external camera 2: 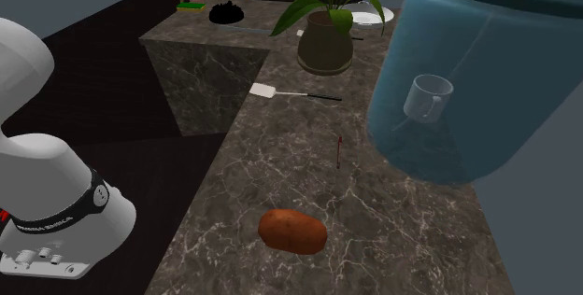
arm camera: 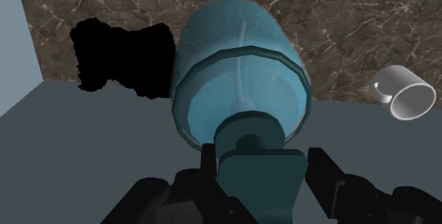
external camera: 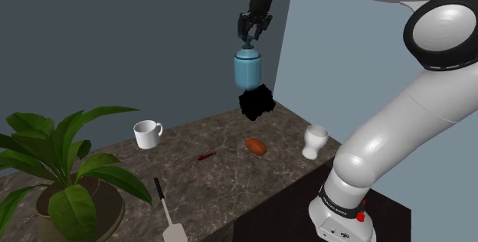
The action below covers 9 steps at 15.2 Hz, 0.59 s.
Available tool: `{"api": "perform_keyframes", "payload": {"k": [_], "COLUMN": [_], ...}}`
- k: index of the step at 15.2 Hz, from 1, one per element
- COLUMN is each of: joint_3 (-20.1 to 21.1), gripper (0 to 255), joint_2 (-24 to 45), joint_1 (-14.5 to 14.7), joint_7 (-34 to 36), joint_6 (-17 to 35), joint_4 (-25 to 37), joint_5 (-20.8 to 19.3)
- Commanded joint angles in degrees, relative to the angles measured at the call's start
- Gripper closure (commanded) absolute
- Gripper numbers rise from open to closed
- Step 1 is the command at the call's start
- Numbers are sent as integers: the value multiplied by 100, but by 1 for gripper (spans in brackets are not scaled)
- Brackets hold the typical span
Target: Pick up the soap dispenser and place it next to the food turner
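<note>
In the shoulder view the gripper (external camera: 253,27) hangs high above the dark marble counter (external camera: 230,175), its fingers clamped on the teal pump top of the soap dispenser (external camera: 247,68), a translucent blue bottle that hangs upright directly under it, clear of the surface. Just below the bottle is a ragged black shape (external camera: 257,101). Far beneath the gripper and towards this view's left lies the food turner (external camera: 167,214), white blade and dark handle flat on the counter, well apart from the bottle, beside a potted plant (external camera: 69,171). A white mug (external camera: 147,134), a brown potato-like lump (external camera: 256,147) and a small white cup (external camera: 315,141) stand lower than the gripper too. In the second exterior view the held soap dispenser (external camera 2: 476,69) looms close at this view's right, the white mug (external camera 2: 428,97) seen through it; the food turner (external camera 2: 280,91) lies farther off near the potted plant (external camera 2: 327,22). In the wrist view the gripper (arm camera: 261,169) clasps the pump head between its fingers (arm camera: 320,173), the soap dispenser (arm camera: 241,66) extending away from it, with the white mug (arm camera: 404,93) off to one side beyond.
</note>
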Motion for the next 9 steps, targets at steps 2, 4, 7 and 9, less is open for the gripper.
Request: {"api": "perform_keyframes", "payload": {"k": [2,4,7,9], "joint_3": [0,0,-1,-2], "gripper": [255,255,255,255], "joint_2": [76,137,241,318], "joint_1": [2,4,6,7], "joint_7": [-12,-21,-34,-43], "joint_6": [-234,-395,-640,-807], "joint_4": [315,537,886,1130], "joint_5": [8,14,23,29]}}
